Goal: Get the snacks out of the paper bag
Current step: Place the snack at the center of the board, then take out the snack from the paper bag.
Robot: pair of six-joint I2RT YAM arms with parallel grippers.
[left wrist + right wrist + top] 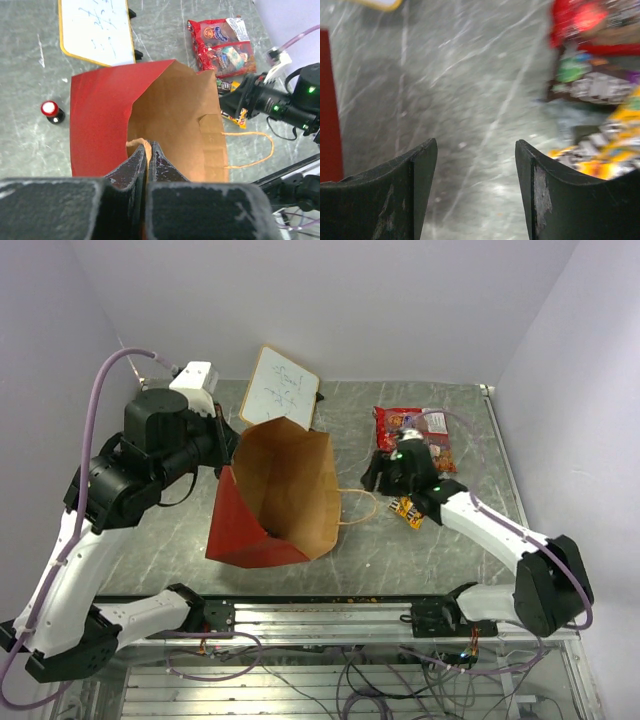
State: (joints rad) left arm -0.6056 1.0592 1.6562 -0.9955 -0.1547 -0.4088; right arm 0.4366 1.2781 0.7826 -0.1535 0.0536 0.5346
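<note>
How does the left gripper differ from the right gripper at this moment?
The left gripper is shut, while the right gripper is open. The left gripper pinches the handle of the paper bag; the right gripper holds nothing. The left gripper is at the bag's mouth, whereas the right gripper is over the table beside the snacks. Both are dark in colour.

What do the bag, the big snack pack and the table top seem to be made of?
Bag: paper, matte red outside, brown kraft inside, with sharp creases.
Big snack pack: likely plastic film, glossy, with glare and crinkles.
Table top: grey stone or marble-print laminate, veined; cannot tell which.
</note>
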